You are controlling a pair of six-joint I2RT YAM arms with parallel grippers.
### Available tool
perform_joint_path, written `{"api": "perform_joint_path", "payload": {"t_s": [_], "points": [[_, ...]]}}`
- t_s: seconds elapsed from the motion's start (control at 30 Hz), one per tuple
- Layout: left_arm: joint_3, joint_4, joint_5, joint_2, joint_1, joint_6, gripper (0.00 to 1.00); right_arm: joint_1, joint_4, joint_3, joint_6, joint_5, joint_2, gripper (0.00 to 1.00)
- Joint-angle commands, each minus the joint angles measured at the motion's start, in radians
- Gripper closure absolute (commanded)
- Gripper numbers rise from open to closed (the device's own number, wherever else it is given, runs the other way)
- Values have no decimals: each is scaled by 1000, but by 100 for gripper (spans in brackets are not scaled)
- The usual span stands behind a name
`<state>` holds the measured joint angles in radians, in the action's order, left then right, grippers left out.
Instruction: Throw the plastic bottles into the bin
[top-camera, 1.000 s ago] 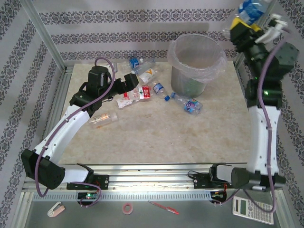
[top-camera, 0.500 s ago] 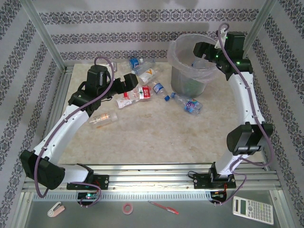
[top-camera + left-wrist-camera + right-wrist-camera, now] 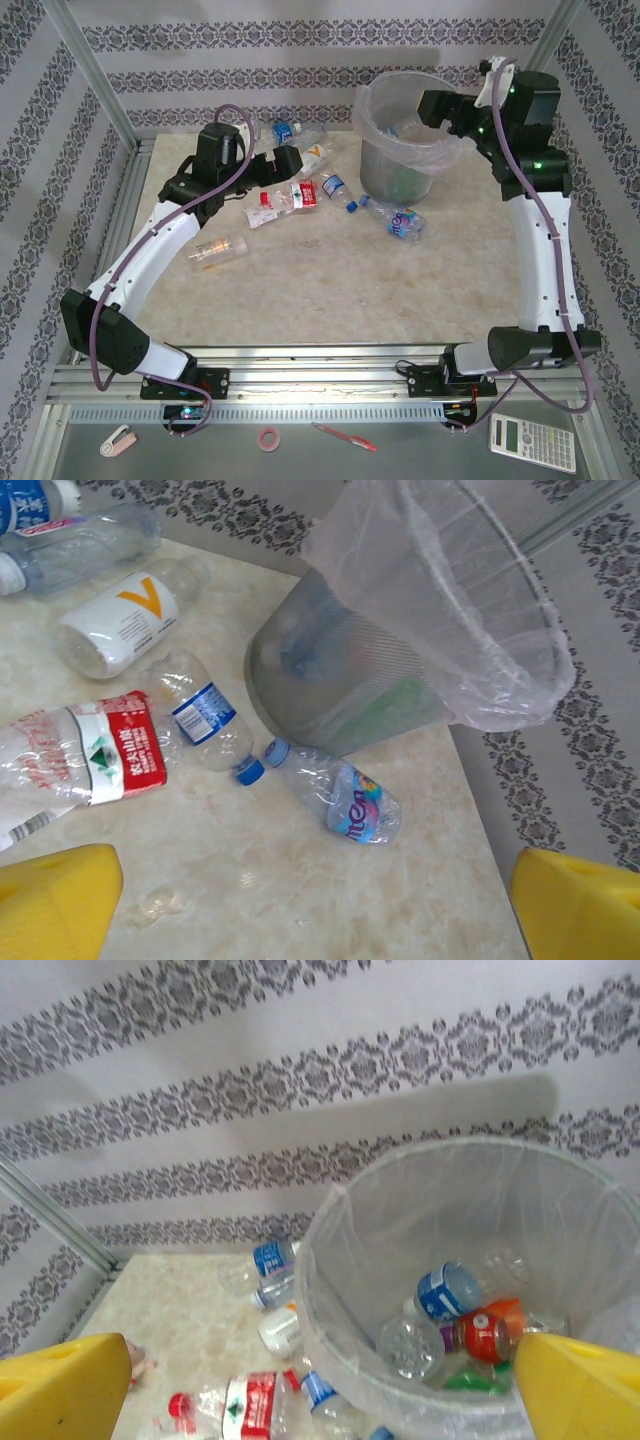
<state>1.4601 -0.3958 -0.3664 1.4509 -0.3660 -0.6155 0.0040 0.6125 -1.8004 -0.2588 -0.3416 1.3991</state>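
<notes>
Hovering: left jaws sit over the bottle scatter left of the bin (image 3: pixel 395 175), spread wide with nothing between them. Their yellow fingers (image 3: pixel 50 900) are at the two lower corners of the left wrist view. Right jaws hang above the bin's far-right rim, also released and empty, fingers (image 3: pixel 60 1390) apart, looking down into the bag.

Relation that matters, my call: every loose bottle lies on the left arm's side of the bin or at its foot, so the left jaws are nearer.
- red-label bottle (image 3: pixel 90 760): ahead-left of the left jaws. Its long axis runs across the wrist view, roughly along the line between my fingers, so the wrist likely needs a turn to close across the body.
- small blue-label bottle (image 3: pixel 200 720): nearly dead ahead, axis diagonal, blue cap pointing back toward me.

Count on the tabletop (image 3: pixel 350 290): seven bottles.
- the two above
- V-label bottle (image 3: pixel 115 630)
- blue-label bottle (image 3: pixel 25 500), with a clear bottle (image 3: pixel 90 545) just beside it
- bright-label bottle (image 3: pixel 345 805), cap just beside the bin wall
- orange-label bottle (image 3: pixel 218 250), alone near my left forearm

Count in the bin: at least four.
- blue-banded bottle (image 3: pixel 445 1292)
- red-orange bottle (image 3: pixel 485 1332)
- end-on clear bottle (image 3: pixel 408 1348)
- something green (image 3: pixel 470 1378)

Can't tell what's under those. One bin.
</notes>
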Motion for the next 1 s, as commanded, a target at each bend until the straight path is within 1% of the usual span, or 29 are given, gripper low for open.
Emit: {"api": "perform_joint_path", "payload": {"t_s": [0.0,0.17,0.27,0.33,0.43,0.5,0.7,0.97], "points": [[41,46,-44,5,8,29,0,-7,41,81,32,-25,-42,2],[48,53,-60,4,9,40,0,-64,25,219,1,-85,-95,2],[51,58,-73,4,8,51,0,-98,6,310,-14,-96,-124,2],[55,61,-77,4,7,56,0,-130,-23,380,-42,-133,-135,2],[59,72,-98,4,3,69,0,-158,-77,488,-72,-155,-144,2],[67,72,-107,6,-4,81,0,-164,-86,541,-74,-130,-135,2],[82,52,-98,17,-21,99,0,-169,-156,652,-75,-142,-76,2],[87,40,-82,16,-34,99,0,-166,-276,755,-76,-129,28,2]]}}
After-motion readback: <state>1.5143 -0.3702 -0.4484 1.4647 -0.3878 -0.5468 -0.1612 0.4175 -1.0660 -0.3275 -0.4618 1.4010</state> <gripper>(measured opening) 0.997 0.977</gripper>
